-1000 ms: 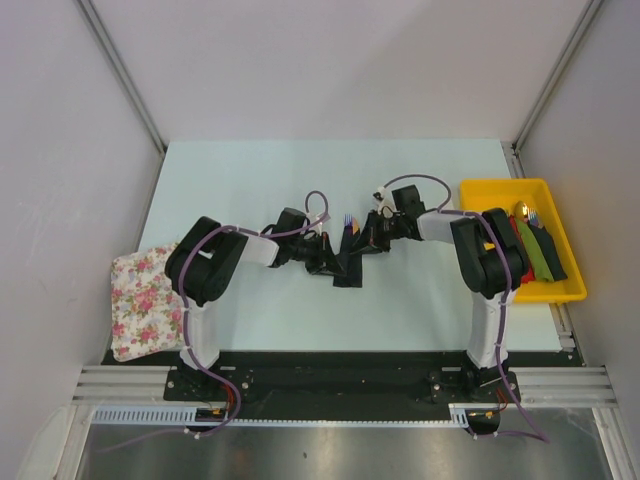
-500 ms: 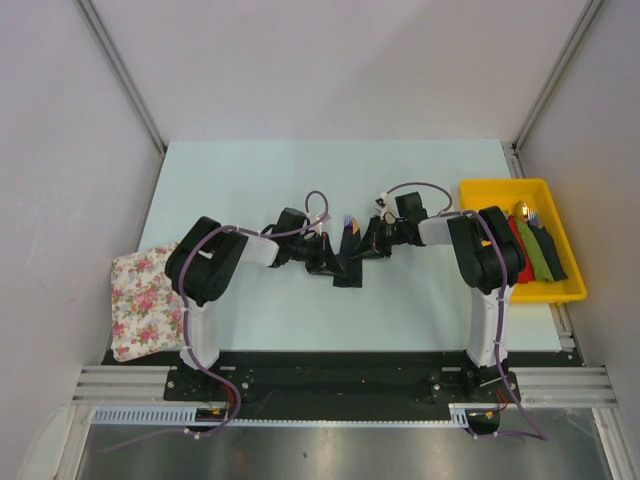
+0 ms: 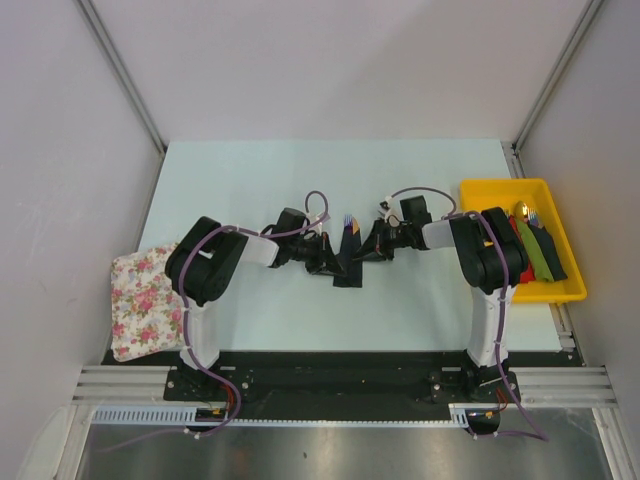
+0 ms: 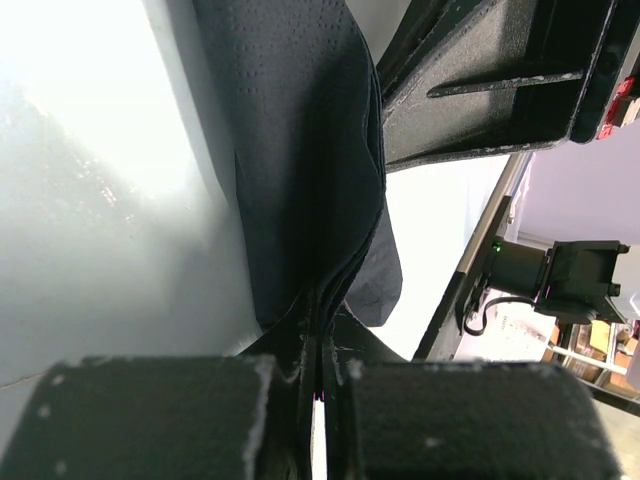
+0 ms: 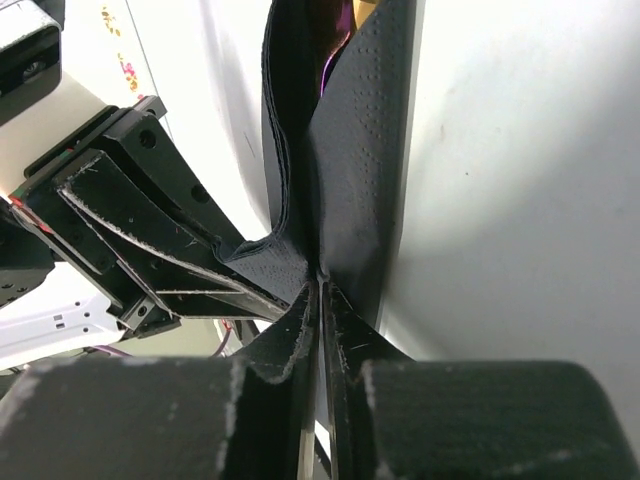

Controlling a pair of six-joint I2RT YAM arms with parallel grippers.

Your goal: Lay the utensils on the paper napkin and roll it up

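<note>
The left tool (image 4: 318, 352) is clenched tight on a fold of the paper napkin (image 4: 300, 150), and the black paper is squeezed flat between its two fingers. The right tool (image 5: 320, 298) is clenched on the same napkin from the other side, with a thin fold caught between its fingers too. From above, the left tool (image 3: 326, 256) and the right tool (image 3: 368, 247) face each other in the middle of the table (image 3: 250, 180), with the napkin (image 3: 347, 268) right between them. The napkin is bunched into a long, thin shape that runs away from the arms. Its near end lies low on the table, a bit closer to the arms than the two tools are. The two tools hold it around its middle. At its far end the utensils (image 3: 348, 222) poke out, showing small silvery fork tips and a bit of orange handle. Most of the utensils are hidden inside the black paper. Off to the right, at the table's edge, sits a yellow tray (image 3: 485, 187). In it lie a red roll (image 3: 517, 240) and a green roll (image 3: 540, 255), with a gold spoon (image 3: 521, 209) at their far end.
</note>
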